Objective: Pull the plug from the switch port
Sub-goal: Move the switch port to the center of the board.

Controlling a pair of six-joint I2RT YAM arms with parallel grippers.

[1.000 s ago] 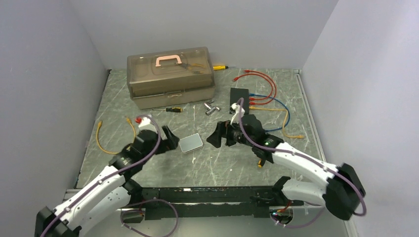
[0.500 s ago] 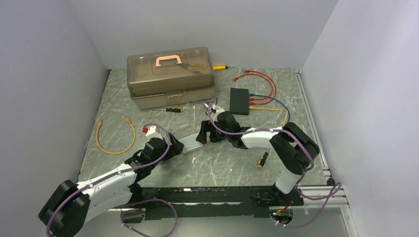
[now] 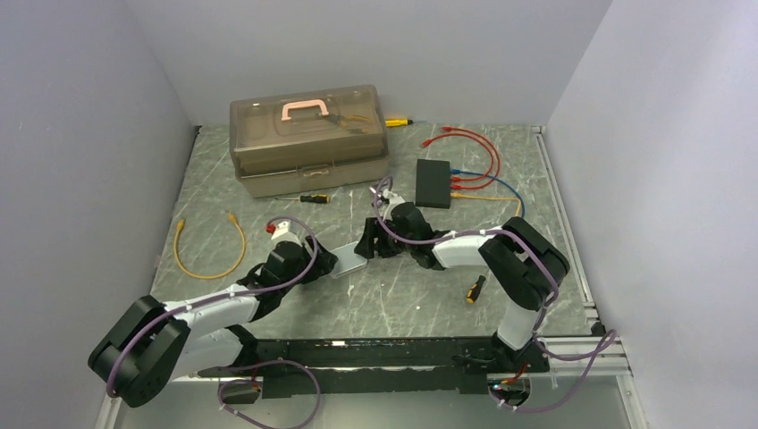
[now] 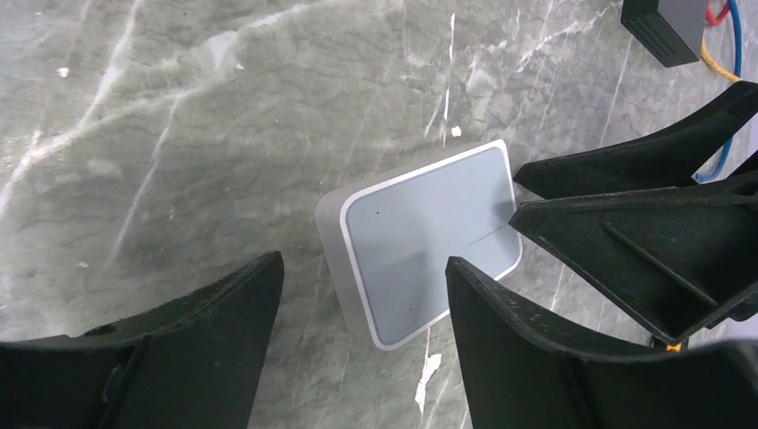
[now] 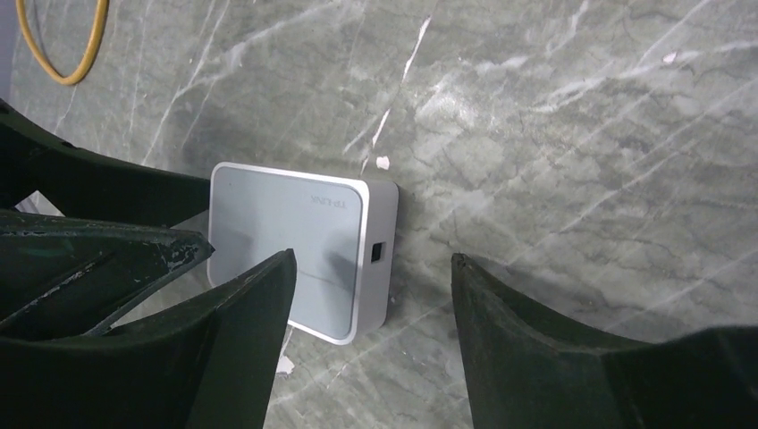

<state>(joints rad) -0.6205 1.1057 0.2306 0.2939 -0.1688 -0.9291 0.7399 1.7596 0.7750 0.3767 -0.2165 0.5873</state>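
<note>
The marbled grey table (image 3: 402,304) carries a brown toolbox (image 3: 308,143), black switch (image 3: 434,182), silver box (image 3: 345,261) and yellow cable (image 3: 242,246).

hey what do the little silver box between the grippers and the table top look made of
The silver box looks like plastic, perhaps metal: satin grey top, paler rim, rounded corners. The table top looks like marble or marble-print laminate: grey-green, white veins, soft sheen.
</note>
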